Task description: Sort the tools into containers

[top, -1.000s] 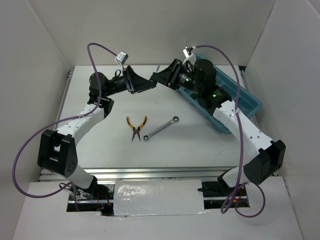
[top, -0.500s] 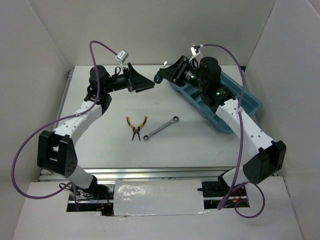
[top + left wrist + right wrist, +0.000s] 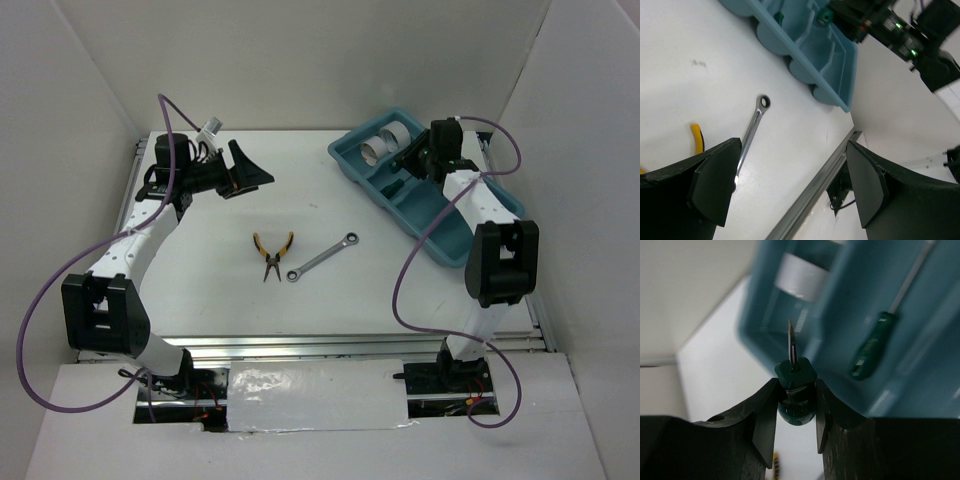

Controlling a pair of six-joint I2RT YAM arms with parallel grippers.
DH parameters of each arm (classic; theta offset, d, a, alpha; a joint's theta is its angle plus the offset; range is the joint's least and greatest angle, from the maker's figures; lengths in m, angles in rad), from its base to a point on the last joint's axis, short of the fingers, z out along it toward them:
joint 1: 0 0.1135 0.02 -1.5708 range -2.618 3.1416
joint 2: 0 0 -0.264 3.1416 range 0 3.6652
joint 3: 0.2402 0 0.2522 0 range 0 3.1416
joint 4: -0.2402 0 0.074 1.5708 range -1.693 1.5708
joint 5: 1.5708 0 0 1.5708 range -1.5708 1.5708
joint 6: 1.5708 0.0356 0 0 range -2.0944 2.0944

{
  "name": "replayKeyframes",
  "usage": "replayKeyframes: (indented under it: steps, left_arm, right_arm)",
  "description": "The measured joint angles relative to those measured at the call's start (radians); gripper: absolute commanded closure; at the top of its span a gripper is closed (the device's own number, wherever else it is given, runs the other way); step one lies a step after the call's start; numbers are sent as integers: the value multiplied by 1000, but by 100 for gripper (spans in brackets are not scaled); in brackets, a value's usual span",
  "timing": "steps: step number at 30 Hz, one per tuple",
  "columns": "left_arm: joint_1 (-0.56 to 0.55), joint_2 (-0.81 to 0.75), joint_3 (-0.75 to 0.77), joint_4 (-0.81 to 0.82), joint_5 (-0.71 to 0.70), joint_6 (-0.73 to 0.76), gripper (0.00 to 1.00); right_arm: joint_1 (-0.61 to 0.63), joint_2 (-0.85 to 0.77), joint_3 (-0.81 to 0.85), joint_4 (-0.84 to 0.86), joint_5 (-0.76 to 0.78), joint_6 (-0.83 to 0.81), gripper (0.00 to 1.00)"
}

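Two arms are in play; the right gripper is clamped tight on a green-handled screwdriver, with the blade tip pointing upward. It hangs over the blue tray, which sits at the far right of the table. A second screwdriver lies in one long compartment, its handle towards the camera; a tape roll stands in the compartment beyond. From above, that end of the tray holds a second roll just beside the first.

Over on the far left, the left gripper hovers above the table, well apart from the tray; its jaws are spread wide with nothing between them.

Mid-table, the yellow-handled pliers lie flat with the jaws pointing toward the arm bases; the wrench lies just to their right on a slant, near but not touching. The left wrist view catches the wrench's ring end and one yellow handle, with the tray's outer wall beyond them.
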Motion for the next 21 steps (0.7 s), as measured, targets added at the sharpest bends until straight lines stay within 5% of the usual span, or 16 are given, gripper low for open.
replayKeyframes:
  steps: [7,12,16,21]
  left_arm:
    - [-26,-10,-19,-72,-4,54,1]
    - [-25,-13,-20,-90,-6,74,1]
    - [-18,-13,-20,-108,-7,82,1]
    - [-7,-13,-19,-135,-42,84,1]
  right_arm:
    - [-47,222,64,-27,53,-92,91]
    - [-51,273,96,-16,66,-113,79]
    - [-49,293,111,4,58,-113,55]
    - [-48,310,117,19,40,-113,44]
